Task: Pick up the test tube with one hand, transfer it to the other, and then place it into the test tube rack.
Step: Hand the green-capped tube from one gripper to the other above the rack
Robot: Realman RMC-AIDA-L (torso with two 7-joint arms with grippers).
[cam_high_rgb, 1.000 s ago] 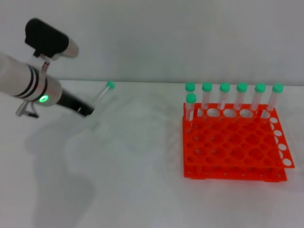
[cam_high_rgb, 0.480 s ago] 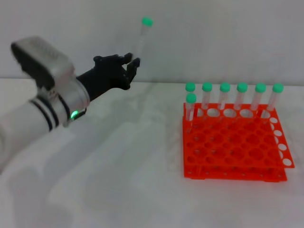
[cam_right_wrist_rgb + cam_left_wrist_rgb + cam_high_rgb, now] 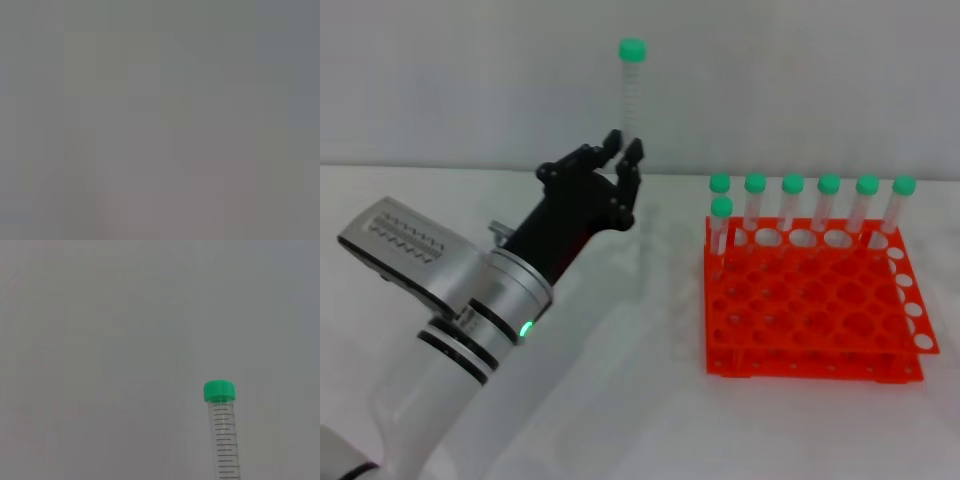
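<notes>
Left gripper (image 3: pixel 623 152), raised above the table (image 3: pixel 620 380), pinches the low end of the test tube (image 3: pixel 631 90) so it stands upright and free, probably for handing over, a clear marked tube with green cap, left of the test tube rack (image 3: pixel 820 330).

Even, diffuse overhead light, moderately bright, no glare. Head view slightly soft; faint blurry shadows on the white tabletop (image 3: pixel 620 400) beneath the left arm and beside the test tube rack (image 3: pixel 810 300). Left wrist view: test tube (image 3: pixel 222 435) sharp, graduations readable, against flat grey. Right wrist view: featureless blocky grey-brown blur.
</notes>
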